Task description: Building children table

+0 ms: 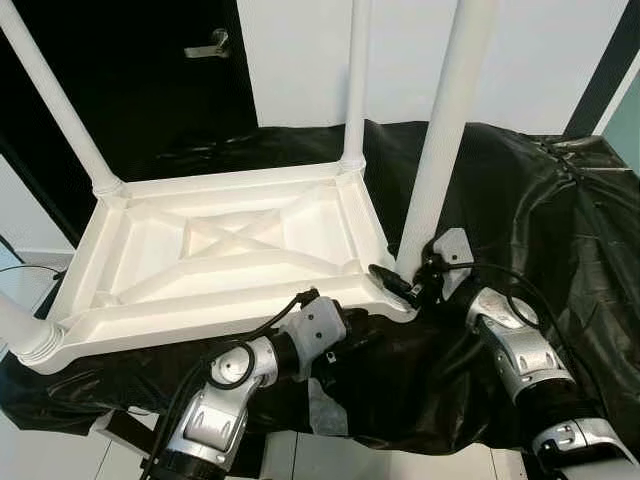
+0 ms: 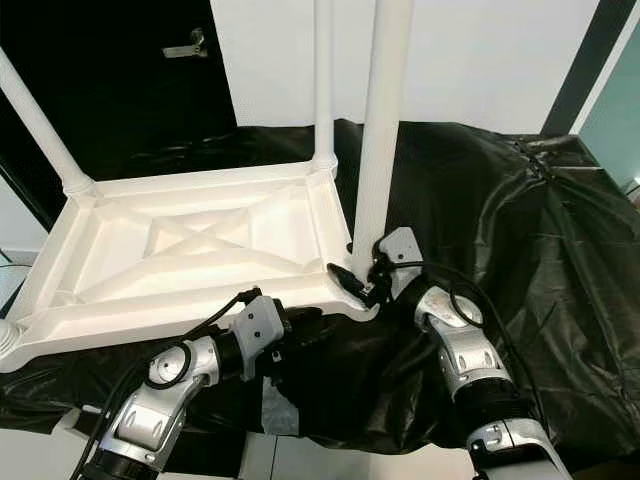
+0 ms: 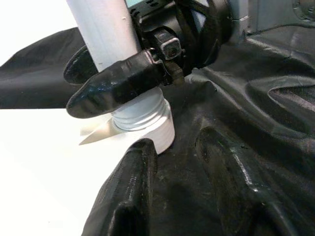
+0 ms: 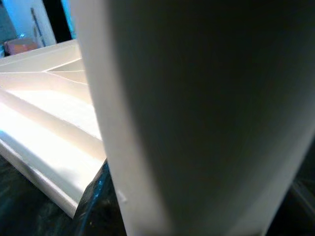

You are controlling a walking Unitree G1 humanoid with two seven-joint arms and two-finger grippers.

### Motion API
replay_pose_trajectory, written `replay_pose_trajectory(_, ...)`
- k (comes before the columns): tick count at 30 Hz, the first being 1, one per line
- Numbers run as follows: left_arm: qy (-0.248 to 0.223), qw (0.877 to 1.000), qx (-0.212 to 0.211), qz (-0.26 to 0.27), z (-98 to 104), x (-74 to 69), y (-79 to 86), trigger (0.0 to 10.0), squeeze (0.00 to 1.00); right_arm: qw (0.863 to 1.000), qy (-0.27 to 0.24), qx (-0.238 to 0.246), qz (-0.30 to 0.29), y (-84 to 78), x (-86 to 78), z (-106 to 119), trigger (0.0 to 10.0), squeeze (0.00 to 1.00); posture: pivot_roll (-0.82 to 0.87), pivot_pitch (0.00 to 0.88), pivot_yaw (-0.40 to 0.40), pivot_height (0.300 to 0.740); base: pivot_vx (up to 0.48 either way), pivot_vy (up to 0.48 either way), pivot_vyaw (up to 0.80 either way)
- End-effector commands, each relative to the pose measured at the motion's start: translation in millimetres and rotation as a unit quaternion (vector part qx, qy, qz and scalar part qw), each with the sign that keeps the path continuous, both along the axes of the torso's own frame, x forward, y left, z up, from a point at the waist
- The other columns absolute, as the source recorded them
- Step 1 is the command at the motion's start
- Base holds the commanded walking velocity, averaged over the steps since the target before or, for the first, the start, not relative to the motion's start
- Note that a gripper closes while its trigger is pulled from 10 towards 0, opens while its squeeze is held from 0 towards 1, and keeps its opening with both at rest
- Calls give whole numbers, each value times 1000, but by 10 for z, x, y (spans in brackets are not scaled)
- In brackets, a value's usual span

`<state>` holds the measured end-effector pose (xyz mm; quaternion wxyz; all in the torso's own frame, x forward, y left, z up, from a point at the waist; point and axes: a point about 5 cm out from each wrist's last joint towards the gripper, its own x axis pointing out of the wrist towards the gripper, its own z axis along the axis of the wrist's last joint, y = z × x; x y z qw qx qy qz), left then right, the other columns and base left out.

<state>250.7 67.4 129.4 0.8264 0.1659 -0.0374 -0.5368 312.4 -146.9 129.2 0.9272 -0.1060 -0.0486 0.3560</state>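
A: Since the table top (image 1: 230, 255) lies upside down on the black sheet (image 1: 540, 220), the head views show its ribbed underside facing up with white legs standing in the corner sockets. Right gripper (image 1: 408, 283) sits at the base of the near right leg (image 1: 440, 150), fingers clamped round it, probably to turn or steady it in the socket.

B: Left arm?

A: Left gripper (image 1: 352, 335) is in front of the near edge of the top, beside that same corner. Whether its fingers are apart or together, I cannot tell from the head views.

B: Left wrist view?

A: Looks at the corner from the near side. The leg's ribbed collar (image 3: 142, 115) sits in the socket; one fingertip of the right gripper (image 3: 115, 83) wraps across the leg just above it. Left gripper's own two fingers (image 3: 130, 194) stand apart, holding nothing.

B: Right wrist view?

A: Mostly the leg, close and blurred, with the top's underside (image 4: 44, 108) beyond. Judging by that, the grip is tight against the leg
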Motion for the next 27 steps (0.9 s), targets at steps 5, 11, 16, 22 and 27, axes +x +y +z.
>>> replay_pose_trajectory(5,-15,998,-13,67,15,38,33,10000,0,997,16,-11,-70,20,-70,-141,10000,0,37,0,25,740,0,0,0)
replay_pose_trajectory(11,-12,997,-10,74,-2,33,49,10000,0,984,40,4,-174,39,-167,-246,10000,0,35,0,23,740,0,0,0)
replay_pose_trajectory(16,-9,997,-6,77,-15,30,55,10000,0,967,42,16,-249,61,-252,-294,10000,0,35,0,23,740,0,0,0)
replay_pose_trajectory(22,-7,997,-8,79,-13,22,54,10000,0,950,38,26,-308,86,-303,-306,10000,0,41,0,13,740,0,0,0)
replay_pose_trajectory(27,-7,996,-8,88,-8,13,63,10000,0,931,47,58,-356,246,-335,-273,10000,0,54,0,4,740,0,0,0)
